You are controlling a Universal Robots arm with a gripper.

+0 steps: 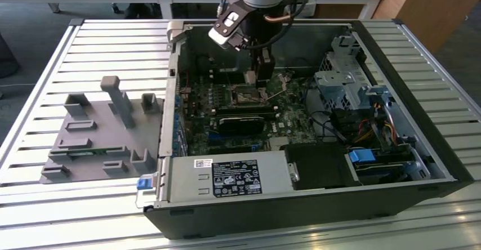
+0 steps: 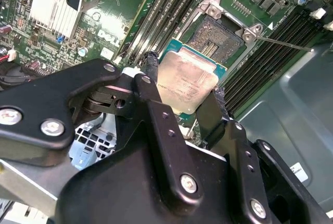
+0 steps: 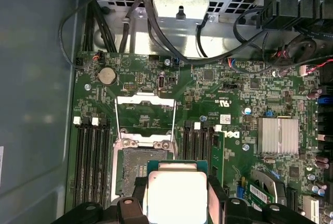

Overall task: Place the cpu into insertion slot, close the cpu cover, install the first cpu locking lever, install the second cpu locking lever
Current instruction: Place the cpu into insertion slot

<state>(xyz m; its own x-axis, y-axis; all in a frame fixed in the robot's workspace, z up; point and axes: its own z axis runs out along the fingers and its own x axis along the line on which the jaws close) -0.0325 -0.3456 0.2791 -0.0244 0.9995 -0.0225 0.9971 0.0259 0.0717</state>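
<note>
Cpu (image 3: pixel 177 195) held over the motherboard, not yet seated.
The pincer (image 2: pixel 183 84) was clamped on the chip's opposite edges, holding it just short of the bare insertion slot (image 3: pixel 136 168). The cpu cover (image 3: pixel 144 99) lay swung open and a locking lever (image 2: pixel 283 43) stuck out free, so all four steps seemingly remained.

Exterior view: case (image 1: pixel 301 211) on slatted table (image 1: pixel 112 41), fixture block (image 1: pixel 98 143) at its 9 o'clock, same table. Inside, insertion slot (image 1: pixel 246 96) mid-board; power supply (image 1: pixel 225 178) at slot's 6 o'clock, drive cage (image 1: pixel 342 86) at 3. Arm's gripper (image 1: pixel 261 83) over slot's 12 o'clock edge, cpu (image 2: pixel 187 78) between its fingers, just beside the slot. First wrist view: cpu cover (image 3: pixel 144 99) beyond the slot, opposite the cpu.
</note>
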